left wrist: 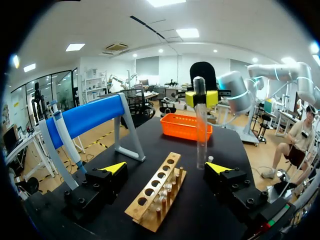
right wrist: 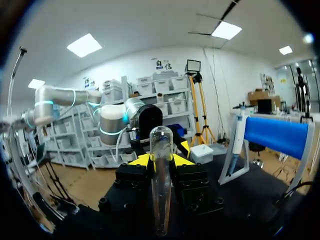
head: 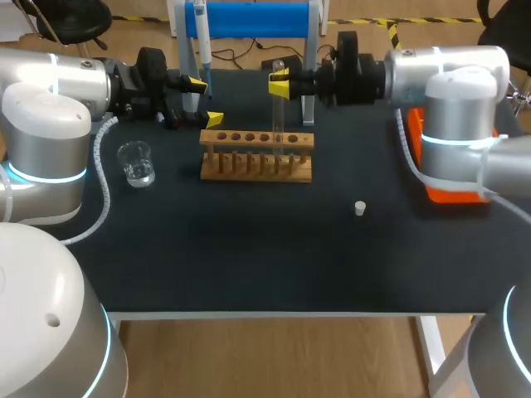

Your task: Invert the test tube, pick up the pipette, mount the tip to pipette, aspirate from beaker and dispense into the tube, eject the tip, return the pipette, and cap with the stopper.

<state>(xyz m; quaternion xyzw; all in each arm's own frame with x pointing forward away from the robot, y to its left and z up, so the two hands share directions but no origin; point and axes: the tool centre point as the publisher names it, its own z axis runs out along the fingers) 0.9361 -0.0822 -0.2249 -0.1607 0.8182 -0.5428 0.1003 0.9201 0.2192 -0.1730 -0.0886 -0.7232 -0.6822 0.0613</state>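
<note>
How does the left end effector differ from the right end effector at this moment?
The left end effector is open and empty; the right end effector is shut on the test tube. The left end effector is close to the pipette on its stand; the right end effector is farther from it, by the wooden rack. Both have yellow tips and face each other.

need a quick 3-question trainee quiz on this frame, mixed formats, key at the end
1. True or false: the right gripper is shut on the test tube.
2. Fill in: the left gripper is ___.
3. Where is the stopper? A) in the test tube B) on the table, apart from the rack C) in the left gripper

Key: 1 true; 2 open; 3 B.
</note>
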